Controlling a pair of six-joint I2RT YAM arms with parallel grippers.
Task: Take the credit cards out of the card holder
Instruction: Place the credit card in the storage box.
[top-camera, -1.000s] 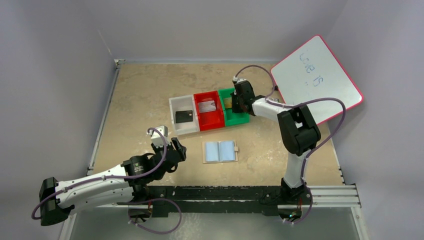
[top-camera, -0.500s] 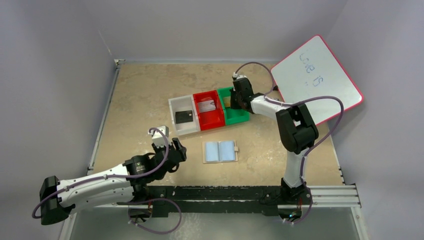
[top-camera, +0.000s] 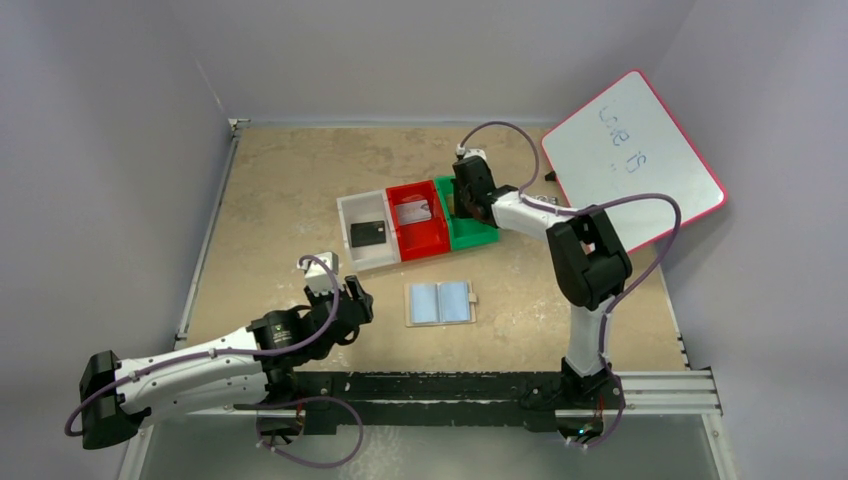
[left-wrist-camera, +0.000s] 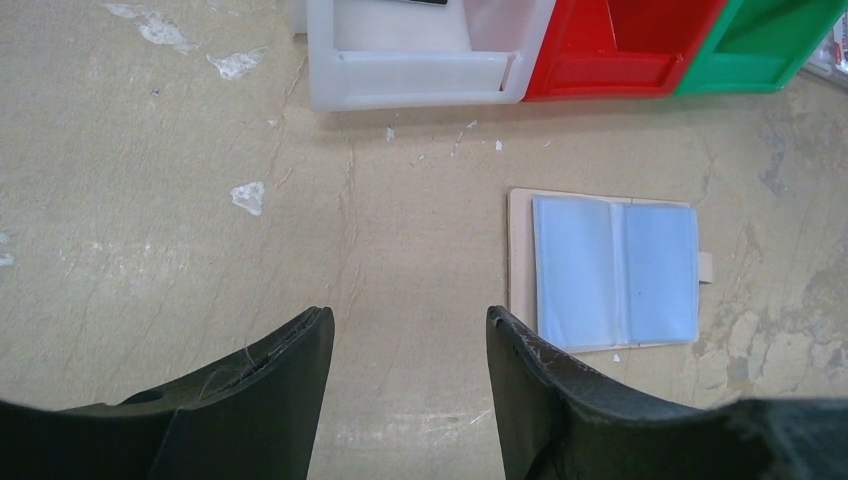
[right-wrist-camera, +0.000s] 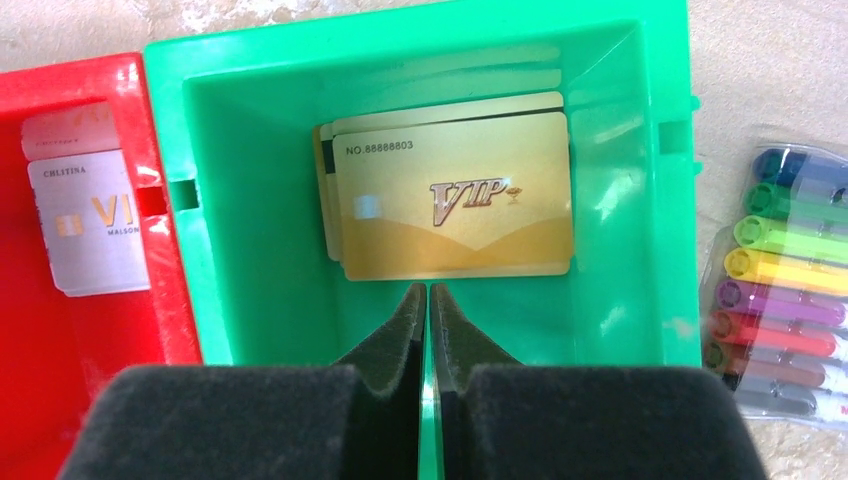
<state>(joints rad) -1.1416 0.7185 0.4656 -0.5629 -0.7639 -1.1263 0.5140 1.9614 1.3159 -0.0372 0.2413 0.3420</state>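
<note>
Card holder (top-camera: 441, 302): lies opened flat on the table (top-camera: 280, 200), between the two arms and on the near side of the row of bins, apart from them; two light-blue pockets face up.
Card holder axis: long side runs left to right, along the table's near edge; fold runs near to far; snap tab (left-wrist-camera: 705, 267) sticks out from the right edge, toward the right arm's side.
Whiteboard (top-camera: 633, 160): leans at the far right, red-edged, with handwriting; seen only from above.
Left gripper (top-camera: 355, 298): fingers spread with nothing between them, low over bare table just left of the card holder; the left wrist view (left-wrist-camera: 405, 330) frames holder and tab clearly.
Right gripper (top-camera: 462, 198): reaches over the green bin (top-camera: 472, 236); fingers pressed together (right-wrist-camera: 429, 295), gripping nothing, tips just short of the gold cards.
Red bin (top-camera: 420, 245): middle of the row, holds a white card (right-wrist-camera: 90, 220).
White bin (top-camera: 365, 258): left end, holds a black card (top-camera: 368, 233).
Marker pack (right-wrist-camera: 780, 290): just right of the green bin; shown clearly only by the right wrist view.
Gold cards (right-wrist-camera: 455, 200): stacked in the green bin; "VIP" print legible only from the right wrist.
</note>
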